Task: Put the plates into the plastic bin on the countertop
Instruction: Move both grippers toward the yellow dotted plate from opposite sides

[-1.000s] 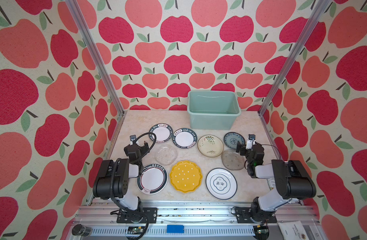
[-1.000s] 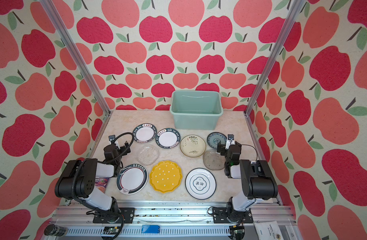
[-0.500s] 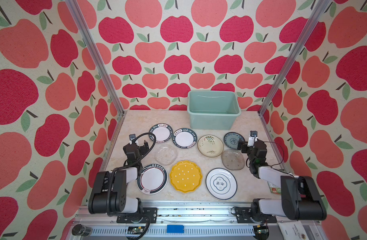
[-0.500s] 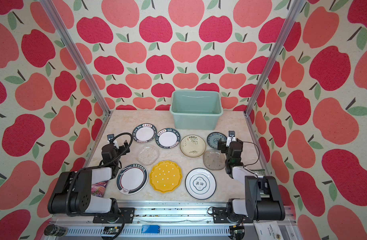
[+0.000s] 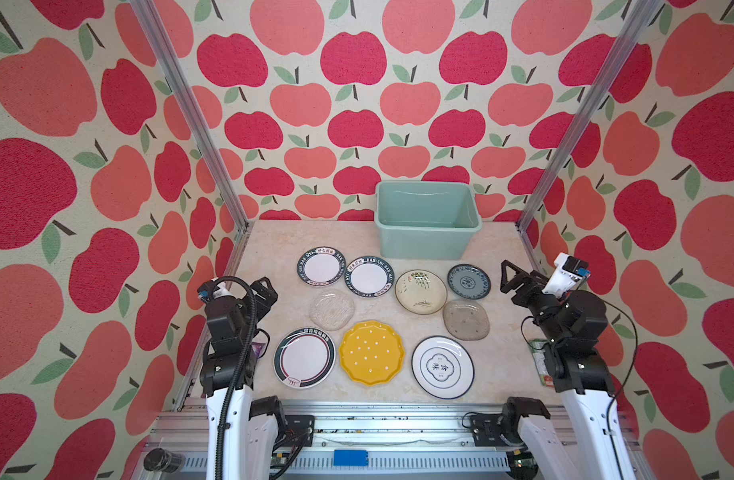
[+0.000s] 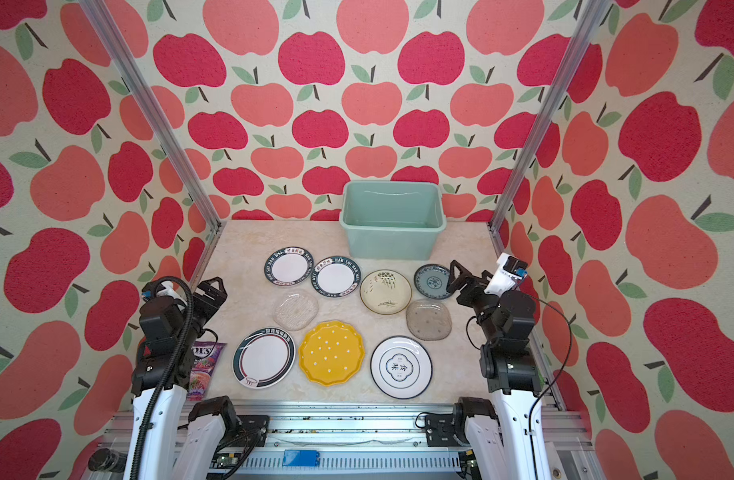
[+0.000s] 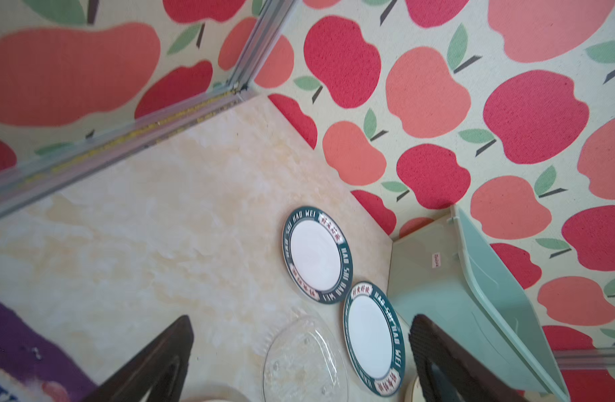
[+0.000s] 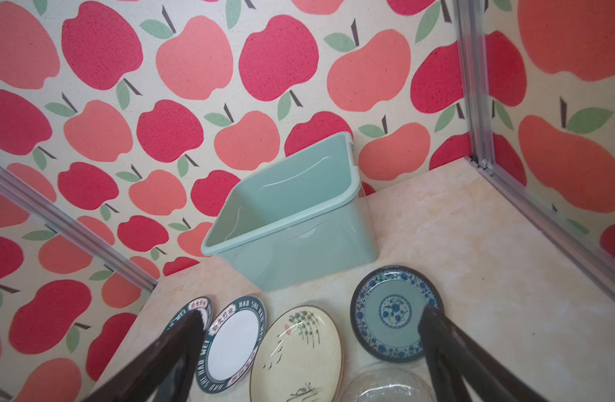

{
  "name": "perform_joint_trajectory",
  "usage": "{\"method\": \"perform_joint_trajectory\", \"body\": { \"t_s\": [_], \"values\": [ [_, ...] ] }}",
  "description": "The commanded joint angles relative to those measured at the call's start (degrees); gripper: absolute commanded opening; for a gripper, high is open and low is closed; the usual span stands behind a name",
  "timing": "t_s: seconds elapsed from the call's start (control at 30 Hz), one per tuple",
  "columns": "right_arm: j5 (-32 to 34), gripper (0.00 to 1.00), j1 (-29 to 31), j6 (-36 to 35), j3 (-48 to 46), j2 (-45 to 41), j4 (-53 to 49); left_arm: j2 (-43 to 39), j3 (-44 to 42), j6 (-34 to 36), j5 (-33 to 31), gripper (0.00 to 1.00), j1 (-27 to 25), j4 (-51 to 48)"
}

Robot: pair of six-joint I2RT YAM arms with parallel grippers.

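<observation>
Both arms have lifted; left pincer (image 7: 301, 323) and right pincer (image 8: 311, 311) are spread, empty. Bin (image 5: 423, 243) is empty, with nine plates (image 5: 371, 352) left on the worktop (image 5: 274, 249).

Bright, even, diffuse light throughout; only faint soft shadows on the table (image 5: 498, 249). Top views sharp. Wrist views softer: left pincer (image 7: 299, 322) fingers (image 7: 156, 355) and right pincer (image 8: 311, 311) fingers (image 8: 448, 348) near lens dark, out of focus.

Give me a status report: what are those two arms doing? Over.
Left gripper and right gripper open, holding nothing. Nine plates on countertop, none in plastic bin. Nothing blocking the bin; purple snack packet beside left arm.
</observation>
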Motion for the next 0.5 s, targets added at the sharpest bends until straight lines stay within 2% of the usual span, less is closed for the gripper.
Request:
{"method": "perform_joint_trajectory", "body": {
  "t_s": [0.0, 0.1, 0.23, 0.37, 0.47],
  "values": [
    [-12.98, 0.99, 0.27, 6.54, 2.61, 0.90, -13.72, -1.21, 2.62, -7.07, 7.22, 0.99, -1.47, -18.09],
    [-16.14, 0.99, 4.12, 7.51, 3.80, 2.48, -19.68, 0.71, 7.46, -6.50, 8.54, 0.99, -4.67, -27.64],
    [-12.78, 0.99, 15.43, 7.30, 5.10, 6.22, -25.70, 5.01, 12.39, -6.09, 10.74, 0.99, -11.31, -39.50],
    [-7.83, 0.97, 28.65, 5.99, 6.44, 13.36, -27.55, 7.19, 14.20, -8.73, 9.48, 0.99, -22.45, -43.99],
    [-6.36, 0.94, 35.69, 5.15, 8.00, 21.10, -27.60, 8.77, 15.01, -12.64, 7.71, 0.99, -30.94, -45.19]
  ]
}}
